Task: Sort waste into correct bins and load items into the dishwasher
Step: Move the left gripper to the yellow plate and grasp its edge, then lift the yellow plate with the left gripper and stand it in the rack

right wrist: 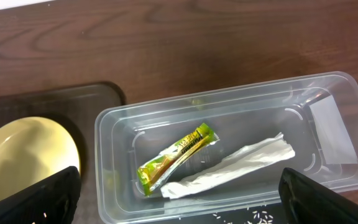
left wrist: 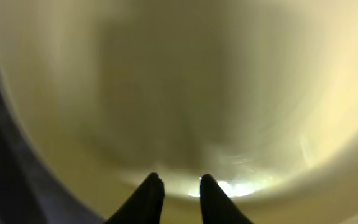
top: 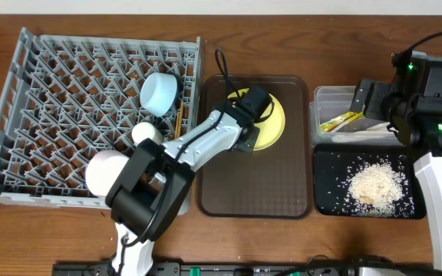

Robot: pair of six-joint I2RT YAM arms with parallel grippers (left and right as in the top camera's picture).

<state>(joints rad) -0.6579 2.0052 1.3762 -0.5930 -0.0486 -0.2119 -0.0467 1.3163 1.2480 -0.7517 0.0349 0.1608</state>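
The yellow plate point(top: 276, 123) is a plain round glossy one, pale yellow. It sits on the brown serving tray point(top: 282, 184), just beside the grey dish rack point(top: 60, 100). Up close, the left wrist cam is basically one blurry yellow wash. The left gripper point(left wrist: 179, 190) pokes in at the bottom, its dark fingertips point(left wrist: 151, 196) with only a slit between them, and honestly I can't tell if they're pinching the plate. Overhead shows that arm right over the plate. The right wrist cam gives a better look into the clear tub point(right wrist: 222, 96), where the green-and-yellow packet point(right wrist: 176, 155) and the crumpled white wrapper point(right wrist: 229, 169) lie side by side. The right gripper point(right wrist: 179, 205) is spread wide, holding nothing. Only overhead shows all the rice crumbs point(top: 376, 184) in the black tray point(top: 328, 192), plus the blue bowl point(top: 159, 92), cup point(top: 146, 133) and chopsticks point(top: 179, 119) in the rack.
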